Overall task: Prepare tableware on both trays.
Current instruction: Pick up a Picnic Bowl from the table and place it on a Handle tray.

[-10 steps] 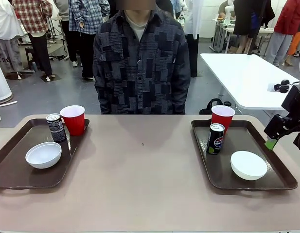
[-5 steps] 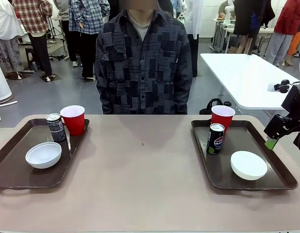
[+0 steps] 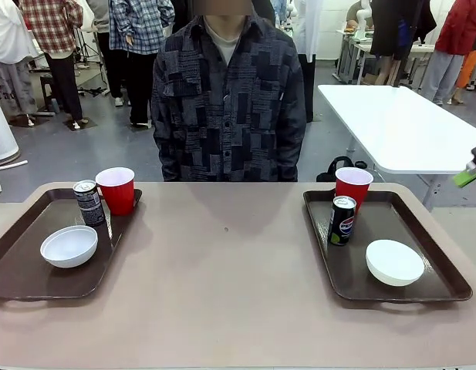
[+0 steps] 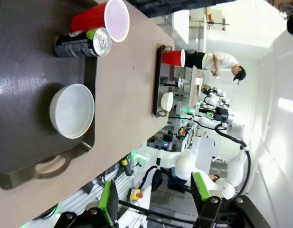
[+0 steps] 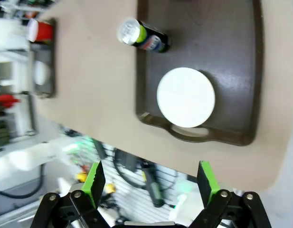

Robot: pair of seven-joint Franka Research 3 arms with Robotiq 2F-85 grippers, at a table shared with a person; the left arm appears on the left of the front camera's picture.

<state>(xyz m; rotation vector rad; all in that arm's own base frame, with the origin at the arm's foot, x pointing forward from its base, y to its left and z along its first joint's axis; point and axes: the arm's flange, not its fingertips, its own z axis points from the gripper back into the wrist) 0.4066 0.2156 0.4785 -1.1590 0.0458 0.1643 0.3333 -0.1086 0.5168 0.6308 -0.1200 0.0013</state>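
The left tray (image 3: 21, 270) carries a slim black can (image 3: 88, 203), a red cup (image 3: 116, 190) and a white bowl (image 3: 69, 246). The right tray (image 3: 423, 231) carries a red cup (image 3: 353, 187), a Pepsi can (image 3: 342, 220) and a white bowl (image 3: 395, 262) with a flat white top. My left gripper (image 4: 153, 194) hangs open high off to the side of the left tray (image 4: 23, 118), past the table edge. My right gripper (image 5: 150, 178) is open and empty high off to the side of the right tray (image 5: 231, 57), past the table edge. In the front view one green fingertip (image 3: 468, 176) pokes in at the right edge.
A person (image 3: 230, 92) in a dark patterned shirt stands at the table's far side, hands out of sight. A white table (image 3: 392, 123) stands behind on the right. Bare tabletop (image 3: 222, 262) lies between the two trays.
My right gripper has lifted and pulled back toward the right edge of the front view, leaving just a green tip in sight. The tableware has not moved.
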